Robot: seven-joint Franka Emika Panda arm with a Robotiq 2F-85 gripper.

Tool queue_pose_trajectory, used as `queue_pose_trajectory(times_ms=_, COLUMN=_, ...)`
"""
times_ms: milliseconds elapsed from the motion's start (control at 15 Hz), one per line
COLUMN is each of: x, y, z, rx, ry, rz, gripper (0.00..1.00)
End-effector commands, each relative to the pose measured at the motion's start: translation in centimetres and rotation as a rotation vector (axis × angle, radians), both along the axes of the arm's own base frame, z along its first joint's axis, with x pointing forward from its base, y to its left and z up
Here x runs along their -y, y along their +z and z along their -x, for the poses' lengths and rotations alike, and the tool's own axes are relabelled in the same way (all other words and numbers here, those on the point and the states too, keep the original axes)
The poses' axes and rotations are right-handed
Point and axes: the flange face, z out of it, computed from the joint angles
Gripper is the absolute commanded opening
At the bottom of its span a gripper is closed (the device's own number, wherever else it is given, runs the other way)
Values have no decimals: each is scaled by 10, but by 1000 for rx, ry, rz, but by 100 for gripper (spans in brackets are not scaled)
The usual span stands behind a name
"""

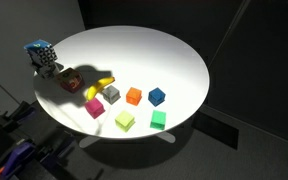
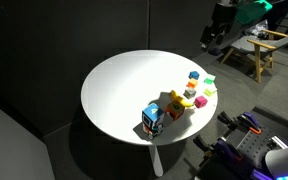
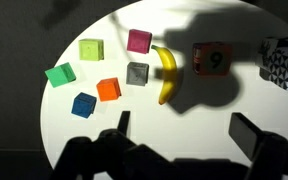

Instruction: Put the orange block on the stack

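Observation:
The orange block [image 3: 210, 59], orange-red with a printed mark on top, sits on the white round table [image 3: 184, 25] in shadow. It lies between a banana [image 3: 166, 73] and the stack [image 3: 282, 62]. The stack has a light-blue top and checker-patterned sides and stands near the table's edge. Both show in both exterior views: the block [image 1: 71, 79] [image 2: 174, 110] is beside the stack [image 1: 41, 53] [image 2: 152, 120] and apart from it. My gripper [image 3: 184, 135] is open and empty, high above the table, on the far side of the block. It shows in the second exterior view.
Small plain cubes lie beyond the banana: pink [image 3: 139, 41], grey [image 3: 137, 73], orange [image 3: 108, 89], blue [image 3: 84, 104], green [image 3: 59, 74] and yellow-green [image 3: 91, 49]. The table edge runs just past the stack. A wooden chair [image 2: 252, 50] stands far off.

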Motion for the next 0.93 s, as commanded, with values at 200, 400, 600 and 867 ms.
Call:
queue_pose_trajectory(times_ms=200, x=0, y=-1, z=1, rx=-3, ry=16, rz=-1, gripper=100)
queue_pose_trajectory(times_ms=400, x=0, y=-1, z=1, rx=-4, ry=19, rz=-1, gripper=100)
queue_pose_trajectory(times_ms=600, x=0, y=-1, z=1, rx=-4, ry=20, rz=-1, gripper=100)
queue_pose_trajectory(times_ms=867, x=0, y=-2, z=1, rx=-4, ry=20, rz=-1, gripper=100)
